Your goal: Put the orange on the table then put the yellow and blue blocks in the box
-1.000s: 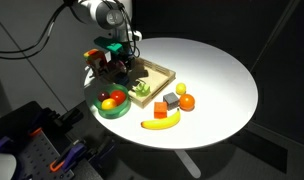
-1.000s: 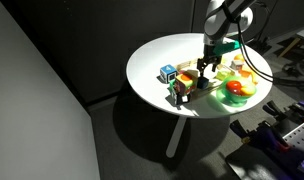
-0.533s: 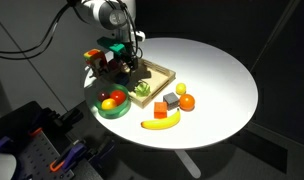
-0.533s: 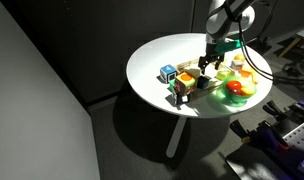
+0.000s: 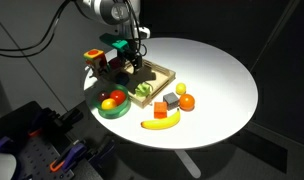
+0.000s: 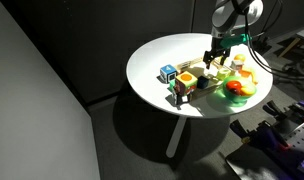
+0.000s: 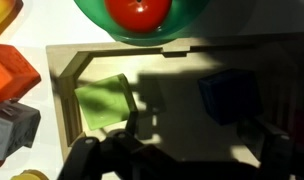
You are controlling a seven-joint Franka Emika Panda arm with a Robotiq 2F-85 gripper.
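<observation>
The orange (image 5: 187, 101) lies on the table (image 5: 217, 70), out in the open toward the middle, with a round yellow piece (image 5: 179, 90) just beside it and a grey block (image 5: 169, 101) close on its other side. The blue block (image 7: 230, 95) sits inside the box (image 7: 64, 110), in shadow near the right wall in the wrist view. A green block (image 7: 102, 100) lies in the same box toward the left wall, well apart from the blue one.

In an exterior view the box (image 5: 164, 68) stands close to the table's rim. The green bowl (image 5: 114, 103) sits right at the rim beside it, and a banana (image 5: 160, 124) lies near the edge facing the camera. The broad white stretch beyond the orange is open room for moving. The side by the box is crowded.

The gripper (image 5: 125, 60) hangs over the box. In the wrist view its fingers (image 7: 277, 150) are spread wide with nothing between them, and the box floor shows in the gap. The other exterior view shows the gripper (image 6: 214, 65) above the cluster next to the bowl (image 6: 239, 90).

Counted: one orange, two round yellow pieces, one blue block, one green block, one grey block, one banana, one box, one bowl. The bowl holds a red piece (image 7: 137, 10).
</observation>
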